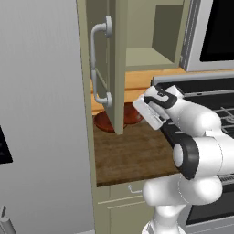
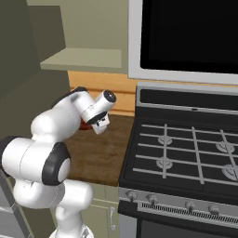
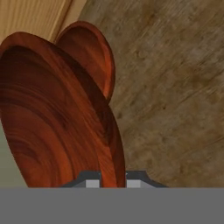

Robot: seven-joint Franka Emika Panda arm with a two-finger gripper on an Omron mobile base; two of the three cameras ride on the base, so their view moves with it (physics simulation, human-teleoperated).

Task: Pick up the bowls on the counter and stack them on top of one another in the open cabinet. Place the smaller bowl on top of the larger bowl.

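Dark brown wood-grain worktop point(image 1: 132, 155) runs from the open beige-olive wall cabinet point(image 1: 137, 45) on one side to the black stove point(image 2: 186, 153) on the other, and on it sits one of the two glossy reddish-brown shallow bowls, the other held raised above it. In the hand view the nearer, wider-looking bowl point(image 3: 61, 118) fills the space from six o'clock up to eleven, its rim passing straight between the two small dark finger tips. The second reddish-brown bowl point(image 3: 89, 54) lies just behind it at twelve o'clock, overlapped by the first; whether they touch cannot be told. From the left base view both show as a low red shape point(image 1: 109, 119) partly hidden behind the flat cabinet door with its curved grey bar handle point(image 1: 98, 64).

The hand point(image 3: 113, 180) is pinched narrow on the rim of the near bowl, so the step in hand looks like the stacking of the lifted first bowl, which is probably the smaller one, as nearness to the camera may flatter its width. Neither bowl is in the cabinet yet.

Next the arm would need to move the held bowl over its neighbour and stack it there. A rim pinch on a glossy bowl may let it tilt or slip
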